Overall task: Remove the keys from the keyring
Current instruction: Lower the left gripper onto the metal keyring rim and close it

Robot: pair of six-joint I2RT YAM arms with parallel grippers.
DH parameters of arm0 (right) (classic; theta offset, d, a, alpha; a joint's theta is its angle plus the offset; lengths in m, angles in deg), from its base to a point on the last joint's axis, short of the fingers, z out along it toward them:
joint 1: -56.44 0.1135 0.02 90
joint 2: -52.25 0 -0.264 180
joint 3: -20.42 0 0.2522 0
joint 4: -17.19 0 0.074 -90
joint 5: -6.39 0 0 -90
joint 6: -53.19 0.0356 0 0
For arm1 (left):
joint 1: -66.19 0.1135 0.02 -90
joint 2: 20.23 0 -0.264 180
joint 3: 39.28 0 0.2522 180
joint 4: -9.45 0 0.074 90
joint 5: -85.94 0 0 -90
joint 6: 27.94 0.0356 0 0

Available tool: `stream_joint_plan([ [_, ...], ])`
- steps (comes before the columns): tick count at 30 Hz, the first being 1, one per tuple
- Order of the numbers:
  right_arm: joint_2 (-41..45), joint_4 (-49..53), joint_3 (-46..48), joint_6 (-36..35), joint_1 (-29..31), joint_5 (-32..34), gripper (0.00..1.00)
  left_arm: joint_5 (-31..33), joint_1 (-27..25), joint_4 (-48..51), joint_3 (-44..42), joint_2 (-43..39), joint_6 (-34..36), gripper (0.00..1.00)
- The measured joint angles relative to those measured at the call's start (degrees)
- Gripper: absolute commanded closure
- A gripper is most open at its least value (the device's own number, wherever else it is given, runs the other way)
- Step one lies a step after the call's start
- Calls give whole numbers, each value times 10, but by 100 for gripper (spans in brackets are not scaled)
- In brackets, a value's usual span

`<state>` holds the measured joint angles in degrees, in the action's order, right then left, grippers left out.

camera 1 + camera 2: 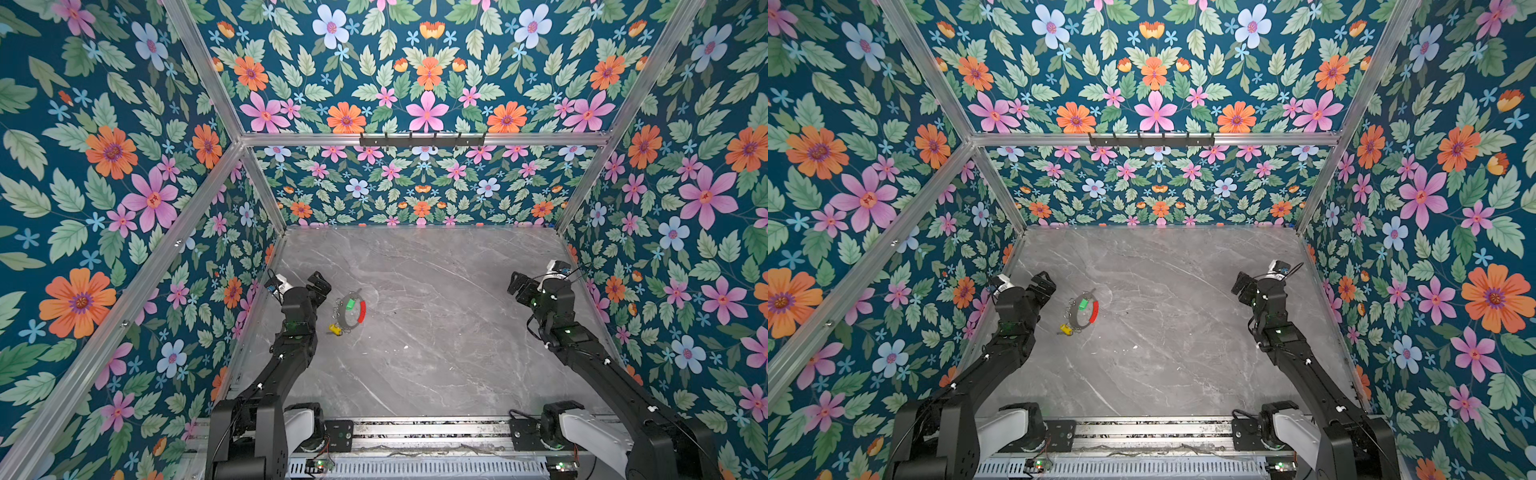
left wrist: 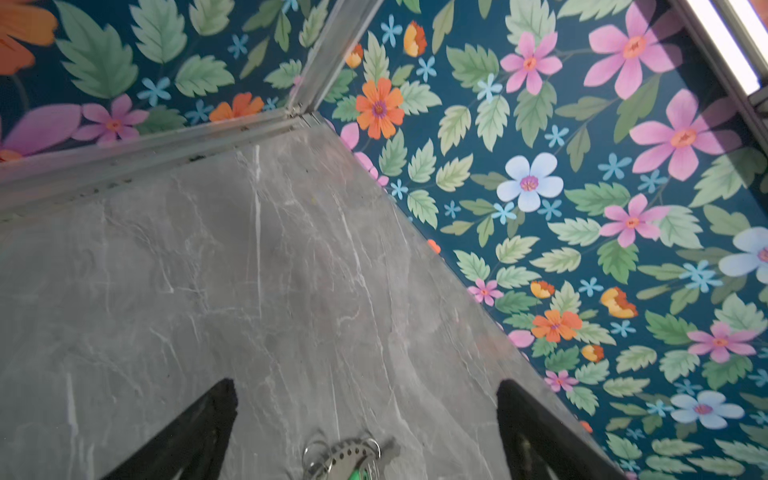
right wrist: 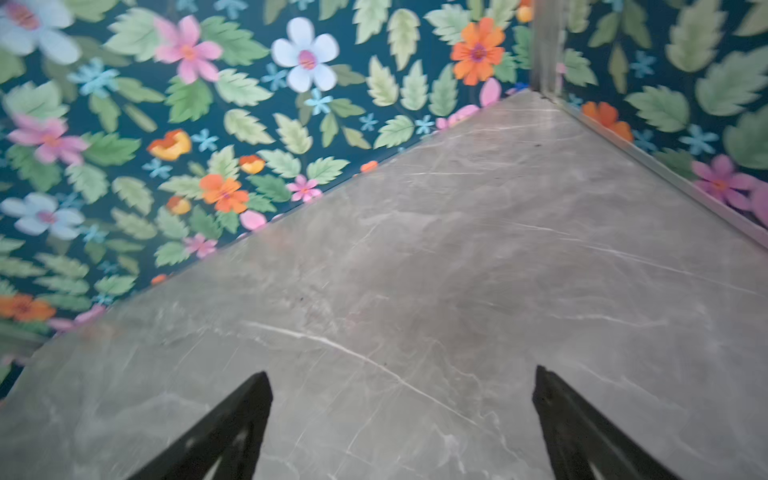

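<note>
Left wrist view: your left gripper (image 2: 365, 388) is hanging spread, empty; keyring (image 2: 347, 457) is lying on the table (image 2: 208, 270) just beside it, keys (image 1: 351, 304) attached. Right gripper (image 1: 516, 286), also spread, is sitting well apart.

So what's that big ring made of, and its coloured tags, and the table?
The large flat grey ring looks like metal: dull sheen, small holes along its rim. Its red sleeve, the green oblong tag and the yellow oblong tag look like plastic, judging by flat, saturated colour. The grey veined tabletop resembles marble, possibly printed laminate.
</note>
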<state>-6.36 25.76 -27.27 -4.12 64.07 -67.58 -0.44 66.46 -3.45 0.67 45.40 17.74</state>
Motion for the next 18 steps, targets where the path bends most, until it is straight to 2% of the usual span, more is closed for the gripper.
stream_joint_plan([
  [2, 11, 27, 3, 56, -19, 12, 1, -26, 0, 9, 12, 12, 12, 19],
  [6, 26, 11, 64, 106, -45, -32, 1, -77, 0, 26, 33, 54, 28, 28],
  [10, 18, 17, 44, 107, -47, -90, 1, -111, 0, 54, 47, 101, 38, 38],
  [14, 5, 44, 5, 76, -48, -148, 14, -135, 0, 80, 53, 139, 38, 42],
  [18, 2, 64, 2, 56, -47, -203, 18, -151, -1, 86, 46, 165, 37, 51],
])
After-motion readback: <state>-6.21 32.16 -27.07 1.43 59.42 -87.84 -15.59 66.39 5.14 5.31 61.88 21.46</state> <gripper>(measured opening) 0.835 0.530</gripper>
